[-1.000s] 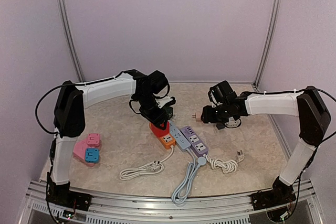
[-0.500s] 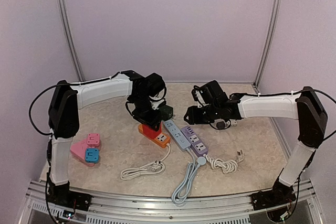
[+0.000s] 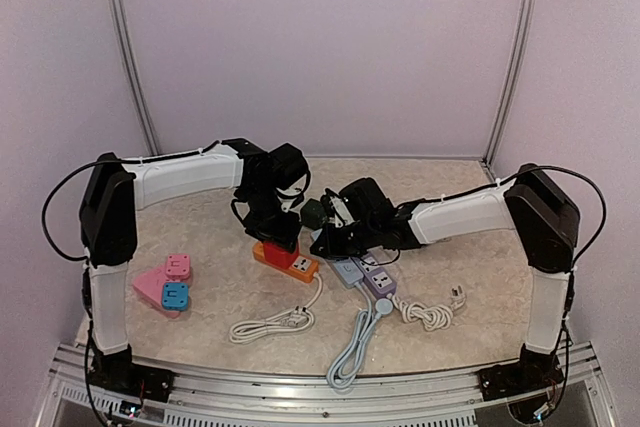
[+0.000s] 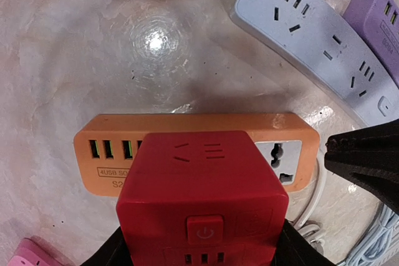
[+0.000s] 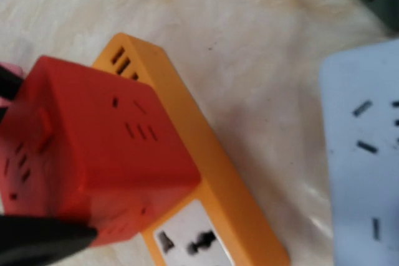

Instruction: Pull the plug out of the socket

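A red cube plug (image 4: 202,185) sits plugged into the left part of the orange socket strip (image 4: 206,123) on the table. My left gripper (image 4: 202,250) is shut on the cube, one black finger on each of its sides. In the top view the cube (image 3: 281,251) and the strip (image 3: 303,267) lie under the left gripper (image 3: 277,237). My right gripper (image 3: 322,244) is shut with nothing in it. Its tip (image 4: 328,151) rests by the strip's right end, next to the free white outlet. The right wrist view shows the cube (image 5: 93,147) and the strip (image 5: 215,179), not its own fingers.
A blue-grey strip (image 3: 345,270) and a purple strip (image 3: 376,276) lie just right of the orange one. A dark green adapter (image 3: 315,212) sits behind. Pink and blue adapters (image 3: 166,282) are at the left. White cables (image 3: 270,325) trail toward the near edge.
The right arm has swung left to the orange strip's end and its jaws have closed. The left gripper, the cube and the strip have shifted a little left.
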